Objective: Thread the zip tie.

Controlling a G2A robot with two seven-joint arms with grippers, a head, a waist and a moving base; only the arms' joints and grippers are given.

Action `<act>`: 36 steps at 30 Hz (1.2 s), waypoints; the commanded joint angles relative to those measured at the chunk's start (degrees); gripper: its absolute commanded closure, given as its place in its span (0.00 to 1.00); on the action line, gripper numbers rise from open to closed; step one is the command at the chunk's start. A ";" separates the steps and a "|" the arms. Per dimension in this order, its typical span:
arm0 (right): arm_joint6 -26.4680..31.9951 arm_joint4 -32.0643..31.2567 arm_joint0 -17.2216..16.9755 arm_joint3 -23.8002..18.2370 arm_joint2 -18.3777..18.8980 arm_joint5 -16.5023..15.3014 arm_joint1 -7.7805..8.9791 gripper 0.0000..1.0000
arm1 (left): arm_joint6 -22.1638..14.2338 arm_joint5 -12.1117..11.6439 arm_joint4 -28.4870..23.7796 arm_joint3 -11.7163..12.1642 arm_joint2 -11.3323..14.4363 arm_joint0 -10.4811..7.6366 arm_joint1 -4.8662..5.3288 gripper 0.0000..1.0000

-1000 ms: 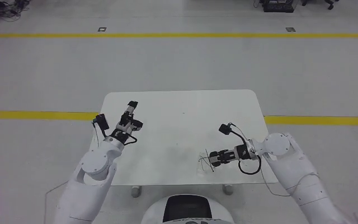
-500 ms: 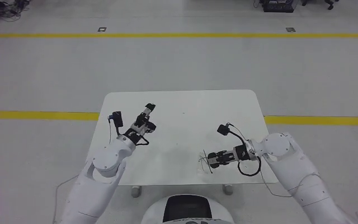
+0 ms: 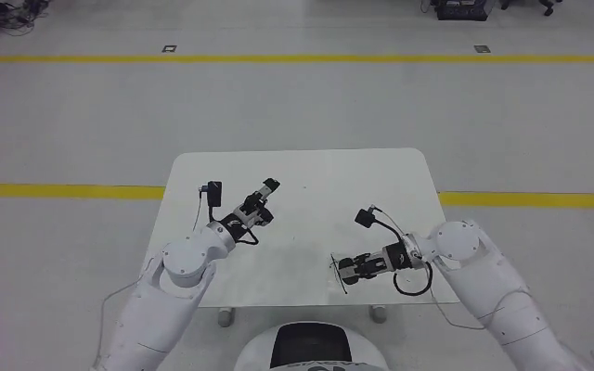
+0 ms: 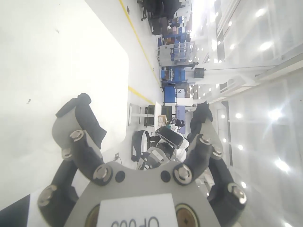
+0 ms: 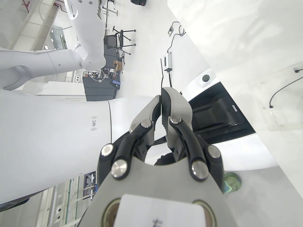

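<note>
A thin black zip tie (image 3: 339,278) sits crosswise at the tips of my right gripper (image 3: 341,271), well above the white table (image 3: 371,176) near its front edge. In the right wrist view that gripper (image 5: 161,94) is shut, and a straight black strip of the zip tie (image 5: 162,72) sticks out past the fingertips. My left gripper (image 3: 270,187) hangs over the table's left-middle, well apart from the tie. In its own view the left gripper (image 4: 142,102) is open with nothing between the fingers.
A clear plastic piece (image 5: 278,119) with a thin curved black strand (image 5: 281,89) lies on the table near its front edge. A power adapter (image 5: 167,61) and its cable lie on the floor beside the table.
My left arm has swung right, from the table's left side toward its middle, with its gripper still open. The right gripper has shifted slightly left, still holding the tie.
</note>
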 commanded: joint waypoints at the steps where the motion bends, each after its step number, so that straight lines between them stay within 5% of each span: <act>1: 0.00 0.00 0.00 0.00 0.00 0.00 0.00 1.00 | 0.00 0.00 0.00 0.00 0.00 0.00 0.00 0.00; 10: -1.08 0.46 -0.30 0.13 -0.29 0.00 -0.06 1.00 | -0.82 -0.94 0.28 0.08 0.33 -0.31 0.02 0.00; 14: 0.00 5.89 0.54 0.49 -1.61 0.00 -0.16 1.00 | -8.10 -5.23 -1.67 1.27 0.30 -1.06 0.36 0.00; 22: 0.00 12.85 2.43 1.78 -5.00 0.00 0.92 1.00 | -20.92 -11.47 -7.16 7.76 2.12 -4.24 0.60 0.00; 33: -0.70 14.29 2.47 2.54 -6.16 0.00 1.05 1.00 | -21.59 -13.09 -6.50 8.75 3.22 -5.09 0.56 0.00; 36: 0.00 15.10 2.81 4.00 -6.48 0.00 0.82 1.00 | -29.51 -15.44 -12.60 10.74 3.40 -5.87 0.69 0.00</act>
